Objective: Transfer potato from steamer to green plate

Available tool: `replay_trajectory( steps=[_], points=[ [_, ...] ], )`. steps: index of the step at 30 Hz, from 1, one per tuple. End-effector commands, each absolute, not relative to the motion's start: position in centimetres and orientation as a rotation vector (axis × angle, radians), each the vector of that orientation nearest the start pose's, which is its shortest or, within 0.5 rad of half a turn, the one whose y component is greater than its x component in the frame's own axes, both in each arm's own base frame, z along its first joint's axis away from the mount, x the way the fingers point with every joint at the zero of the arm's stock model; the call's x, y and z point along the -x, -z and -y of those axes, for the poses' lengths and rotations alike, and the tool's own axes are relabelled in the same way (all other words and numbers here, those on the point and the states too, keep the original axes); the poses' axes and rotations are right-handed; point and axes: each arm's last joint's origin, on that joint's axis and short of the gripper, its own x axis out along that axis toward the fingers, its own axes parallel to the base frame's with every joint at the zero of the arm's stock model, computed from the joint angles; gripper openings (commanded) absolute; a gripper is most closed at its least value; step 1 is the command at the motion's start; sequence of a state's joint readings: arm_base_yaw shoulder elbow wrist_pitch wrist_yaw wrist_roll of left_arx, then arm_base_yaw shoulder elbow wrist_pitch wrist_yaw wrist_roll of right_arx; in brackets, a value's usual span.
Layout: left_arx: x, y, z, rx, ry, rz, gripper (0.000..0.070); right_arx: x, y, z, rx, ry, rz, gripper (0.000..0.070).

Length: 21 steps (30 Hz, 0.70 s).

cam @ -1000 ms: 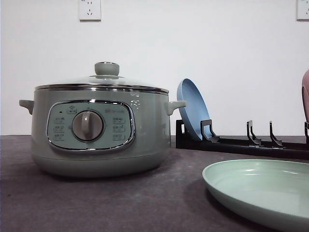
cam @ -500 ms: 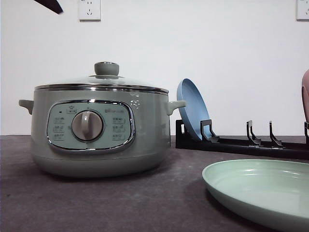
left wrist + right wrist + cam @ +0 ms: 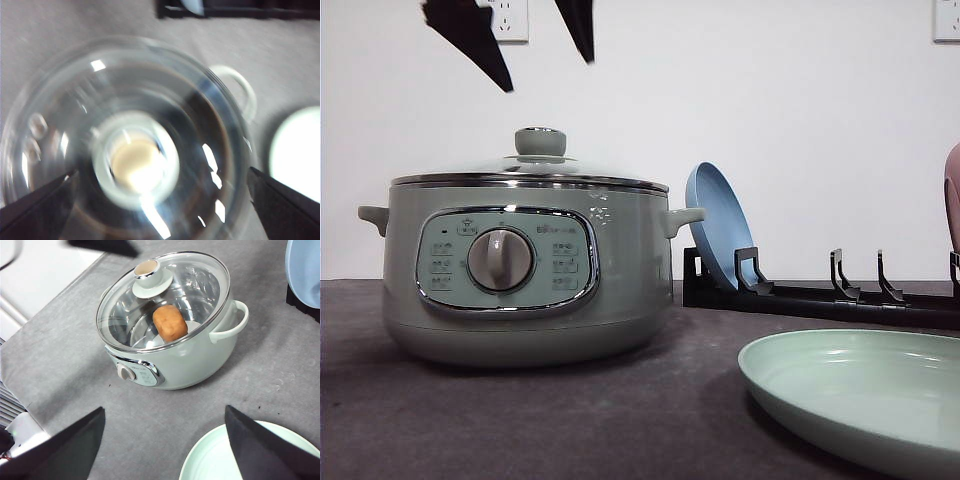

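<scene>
So the left gripper (image 3: 542, 75) is hanging right above the steamer (image 3: 525, 270), fingers spread wide and holding nothing. In the front view its two dark fingertips (image 3: 470, 35) point down on either side of the lid knob (image 3: 540, 142) but sit well clear of it, not touching. The left wrist view is blurry, but you can make out the knob centred between the two fingers, with the glass lid (image 3: 120, 145) underneath.

The right gripper (image 3: 165, 440) is spread wide too, empty, up over the near part of the table (image 3: 65, 355) between the steamer and the green plate (image 3: 865, 395).

The potato (image 3: 170, 323) is inside the steamer, seen through the closed glass lid in the right wrist view. The green plate sits near and right of the steamer, bare. Behind it a blue plate (image 3: 718, 225) stands tilted in a black rack (image 3: 820, 295).
</scene>
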<state>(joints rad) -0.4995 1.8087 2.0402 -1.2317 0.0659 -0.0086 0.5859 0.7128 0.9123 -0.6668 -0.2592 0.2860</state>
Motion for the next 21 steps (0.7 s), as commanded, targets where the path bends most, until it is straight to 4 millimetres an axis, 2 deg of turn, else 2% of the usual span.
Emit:
replay_trajectory(
  steps=[1, 9, 21],
  points=[
    [-32.3, -39.5, 18.0, -0.232, 0.512, -0.976, 0.07, -10.7, -34.4, -8.1, -0.178, -0.767, -0.572, 0.0466],
    [-34.4, -37.7, 18.4, -0.225, 0.48, -1.045, 0.07, -10.7, -34.4, -8.1, -0.171, -0.768, -0.569, 0.0466],
    [-34.5, -37.0, 18.2, -0.226, 0.465, -1.096, 0.0699, -10.8, -34.4, -8.1, -0.148, -0.747, -0.556, 0.0466]
  ],
)
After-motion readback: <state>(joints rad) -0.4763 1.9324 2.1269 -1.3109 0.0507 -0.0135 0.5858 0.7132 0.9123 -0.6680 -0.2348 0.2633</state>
